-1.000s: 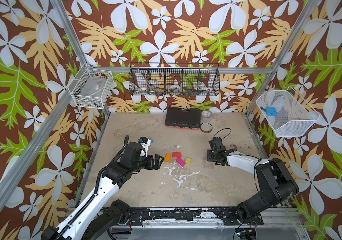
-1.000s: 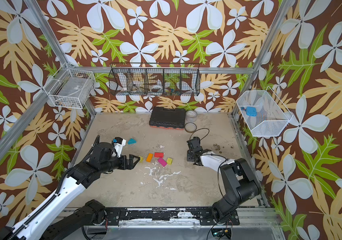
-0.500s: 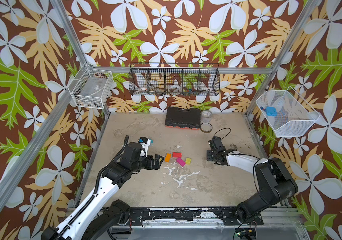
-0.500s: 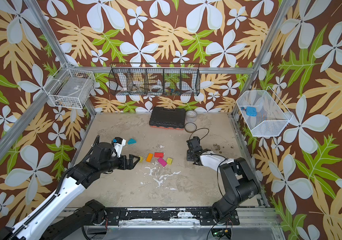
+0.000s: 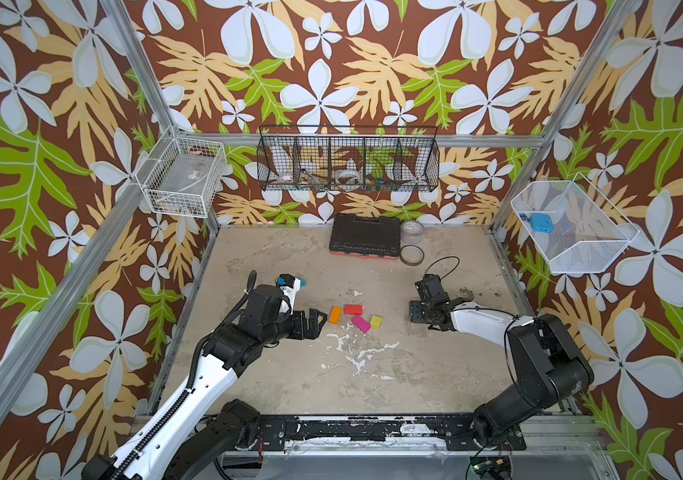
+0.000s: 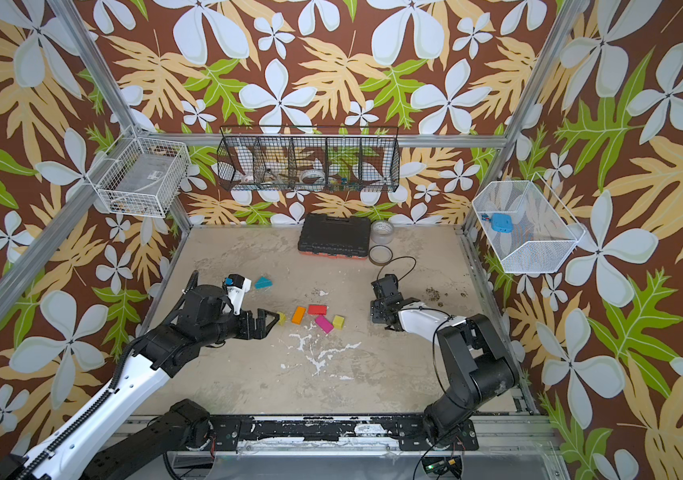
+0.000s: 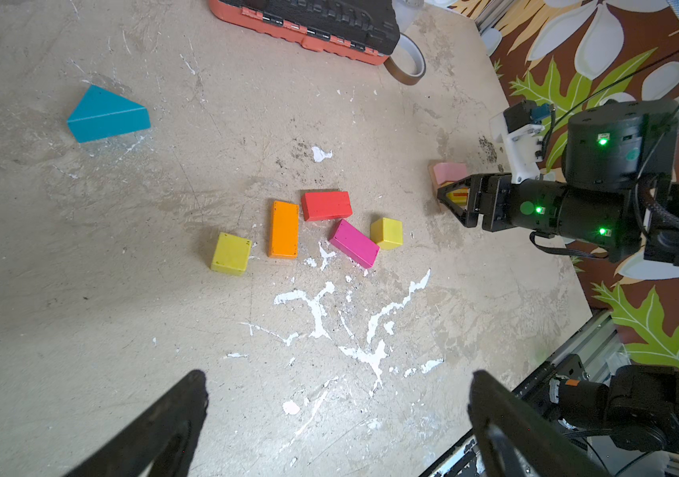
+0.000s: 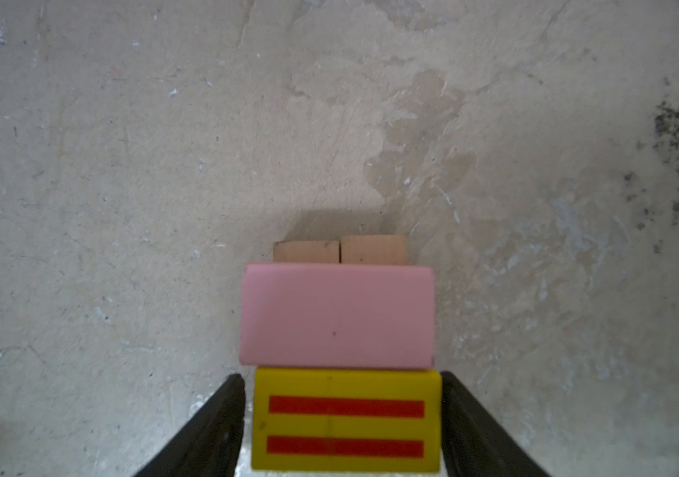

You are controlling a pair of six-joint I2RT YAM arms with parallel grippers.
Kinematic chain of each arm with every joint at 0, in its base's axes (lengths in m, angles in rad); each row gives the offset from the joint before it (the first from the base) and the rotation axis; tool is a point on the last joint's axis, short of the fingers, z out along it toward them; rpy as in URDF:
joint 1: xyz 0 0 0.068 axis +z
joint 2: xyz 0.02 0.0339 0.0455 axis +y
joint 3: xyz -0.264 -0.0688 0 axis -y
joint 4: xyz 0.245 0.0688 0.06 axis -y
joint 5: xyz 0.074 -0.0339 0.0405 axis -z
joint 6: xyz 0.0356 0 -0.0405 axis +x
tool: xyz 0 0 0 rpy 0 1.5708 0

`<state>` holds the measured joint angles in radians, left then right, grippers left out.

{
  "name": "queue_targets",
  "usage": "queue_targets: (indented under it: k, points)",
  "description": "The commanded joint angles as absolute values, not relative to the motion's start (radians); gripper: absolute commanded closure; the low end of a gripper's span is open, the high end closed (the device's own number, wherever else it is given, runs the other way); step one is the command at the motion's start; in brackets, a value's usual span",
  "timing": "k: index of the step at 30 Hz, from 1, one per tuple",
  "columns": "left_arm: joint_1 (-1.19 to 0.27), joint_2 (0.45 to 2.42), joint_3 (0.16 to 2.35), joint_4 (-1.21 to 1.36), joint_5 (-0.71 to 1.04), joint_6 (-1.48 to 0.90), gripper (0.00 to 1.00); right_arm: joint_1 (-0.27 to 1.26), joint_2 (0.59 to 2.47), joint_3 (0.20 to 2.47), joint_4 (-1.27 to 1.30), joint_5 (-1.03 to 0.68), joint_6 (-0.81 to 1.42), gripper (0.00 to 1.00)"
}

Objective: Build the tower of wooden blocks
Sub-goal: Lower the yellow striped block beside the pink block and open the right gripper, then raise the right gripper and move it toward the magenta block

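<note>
The tower's start shows in the right wrist view: two plain planks (image 8: 340, 250) below, with a pink brick (image 8: 337, 316) and a striped-yellow brick (image 8: 346, 421) side by side on them. My right gripper (image 8: 342, 376) straddles the striped brick, open, with a thin gap beside it. Loose wood blocks lie mid-floor: an orange brick (image 7: 283, 229), a red brick (image 7: 326, 205), a magenta brick (image 7: 354, 243), two yellow cubes (image 7: 230, 253) (image 7: 387, 233) and, further off, a teal wedge (image 7: 106, 115). My left gripper (image 5: 317, 322) hovers open and empty beside the nearer yellow cube (image 6: 281, 318).
A black tool case (image 5: 364, 235) and two tape rolls (image 5: 411, 254) sit by the back wall. Wire baskets hang on the walls; the right one holds a blue gadget (image 5: 541, 222). White paint splatter (image 5: 356, 353) marks the floor in front of the blocks.
My right gripper's jaws have spread slightly off the striped-yellow brick. Neither arm has visibly shifted, and the loose blocks lie where they were.
</note>
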<state>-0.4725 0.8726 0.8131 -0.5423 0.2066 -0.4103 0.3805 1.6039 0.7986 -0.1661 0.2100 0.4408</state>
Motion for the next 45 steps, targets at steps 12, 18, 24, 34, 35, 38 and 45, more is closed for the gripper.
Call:
queue_targets:
  k: [12, 18, 24, 34, 35, 38, 45]
  points:
    - [-0.472, 0.867, 0.813, -0.534, 0.200, -0.410, 0.00, 0.394, 1.449, 0.715, -0.131, 0.236, 0.442, 0.17]
    - [-0.474, 0.865, 0.813, -0.535, 0.197, -0.411, 0.00, 0.394, 1.229, 0.595, -0.069, 0.220, 0.445, 0.10]
    - [-0.474, 0.856, 0.813, -0.537, 0.189, -0.413, 0.00, 0.400, 1.014, 0.494, -0.025, 0.190, 0.457, 0.07]
    - [-0.476, 0.832, 0.815, -0.545, 0.161, -0.422, 0.00, 0.606, 0.877, 0.444, 0.046, 0.156, 0.566, 0.07]
    - [-0.476, 0.831, 0.815, -0.546, 0.158, -0.423, 0.00, 0.616, 0.894, 0.453, 0.049, 0.154, 0.568, 0.07]
    - [-0.476, 0.832, 0.815, -0.545, 0.158, -0.422, 0.00, 0.626, 0.977, 0.497, 0.066, 0.122, 0.571, 0.08]
    - [-0.476, 0.848, 0.815, -0.544, 0.170, -0.420, 0.00, 0.689, 1.345, 0.656, 0.081, 0.090, 0.544, 0.19]
